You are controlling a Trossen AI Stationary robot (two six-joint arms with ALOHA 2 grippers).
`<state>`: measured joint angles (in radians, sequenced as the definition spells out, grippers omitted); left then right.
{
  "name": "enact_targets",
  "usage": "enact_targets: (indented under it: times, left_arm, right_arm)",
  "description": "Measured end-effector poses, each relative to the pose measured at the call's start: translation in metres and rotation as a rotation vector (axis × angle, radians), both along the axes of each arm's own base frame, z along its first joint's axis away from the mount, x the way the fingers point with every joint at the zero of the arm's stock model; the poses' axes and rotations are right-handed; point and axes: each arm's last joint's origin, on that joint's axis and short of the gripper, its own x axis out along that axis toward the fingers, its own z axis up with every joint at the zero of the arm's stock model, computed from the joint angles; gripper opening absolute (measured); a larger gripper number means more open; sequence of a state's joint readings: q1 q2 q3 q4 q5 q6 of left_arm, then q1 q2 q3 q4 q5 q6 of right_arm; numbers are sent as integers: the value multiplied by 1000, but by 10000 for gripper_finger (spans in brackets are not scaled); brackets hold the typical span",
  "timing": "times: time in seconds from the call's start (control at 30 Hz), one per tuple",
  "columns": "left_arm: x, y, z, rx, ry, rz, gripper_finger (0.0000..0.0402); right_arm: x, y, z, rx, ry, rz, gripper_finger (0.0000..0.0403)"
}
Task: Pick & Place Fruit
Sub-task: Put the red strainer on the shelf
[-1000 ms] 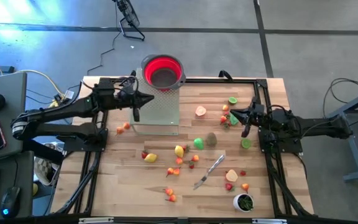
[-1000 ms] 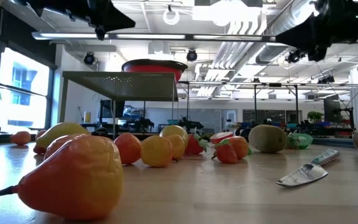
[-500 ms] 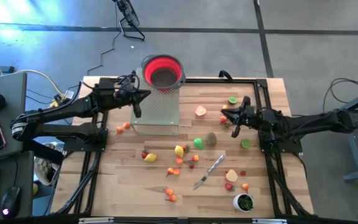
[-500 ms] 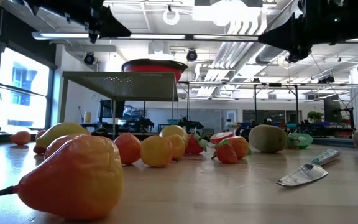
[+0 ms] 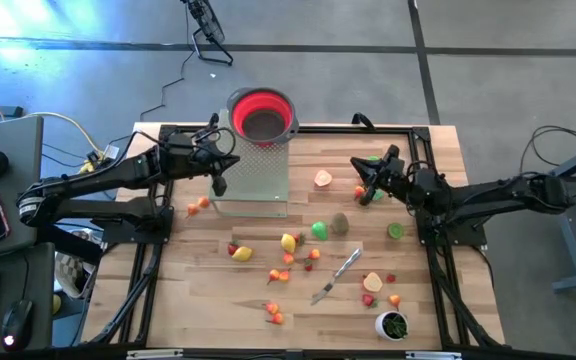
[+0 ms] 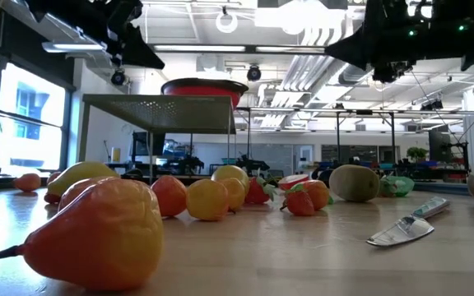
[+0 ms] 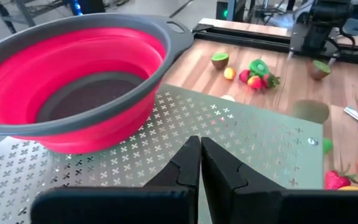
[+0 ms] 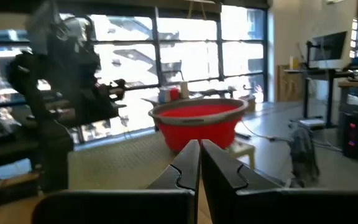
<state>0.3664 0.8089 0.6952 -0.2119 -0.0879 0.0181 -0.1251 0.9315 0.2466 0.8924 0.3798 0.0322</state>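
Mostly the fruit (image 5: 313,243) lies scattered in front of the red bowl (image 5: 262,114) in mixed directions, while both grippers' fingers (image 7: 194,163) are closed on nothing.

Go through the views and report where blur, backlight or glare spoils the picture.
Low view: the nearest orange-yellow fruit looms soft and oversized; both arms are dark silhouettes against bright ceiling lights. Right wrist view: bright windows wash out the background, and the left arm smears with blur, while the red bowl stays readable. Left wrist view: evenly lit, sharp. High view: blue glow on the floor at upper left.
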Motion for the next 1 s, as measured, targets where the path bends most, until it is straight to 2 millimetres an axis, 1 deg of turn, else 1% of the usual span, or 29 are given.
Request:
enact_targets:
  times: [0.1,0.23,0.33,0.4,0.5,0.6,0.7,0.83,0.9,1.0]
  left_arm:
    - [0,0,0,-32,-15,10,10]
    - [0,0,0,-95,-47,33,10]
    - [0,0,1,-97,-61,37,10]
    - [1,1,3,-71,-66,39,10]
    - [1,1,3,-13,-49,31,10]
    - [1,1,3,-6,-43,38,10]
    - [1,1,3,-23,-48,45,10]
    - [0,1,3,-25,-47,46,10]
    - [0,1,3,-25,-46,46,10]
    - [0,1,3,-25,-46,47,10]
  right_arm:
    - [4,-2,1,-16,-53,27,9]
    - [10,-5,8,-35,-174,11,9]
    - [20,-7,14,-41,-216,10,9]
    - [31,-9,17,-17,-207,17,9]
    - [54,-13,20,23,-153,17,9]
    - [79,-20,21,55,-52,-72,5]
    - [97,-36,21,72,43,-150,3]
    - [116,-67,24,131,69,-78,2]
    - [121,-83,18,186,83,-74,2]
    - [122,-106,7,273,84,-82,2]
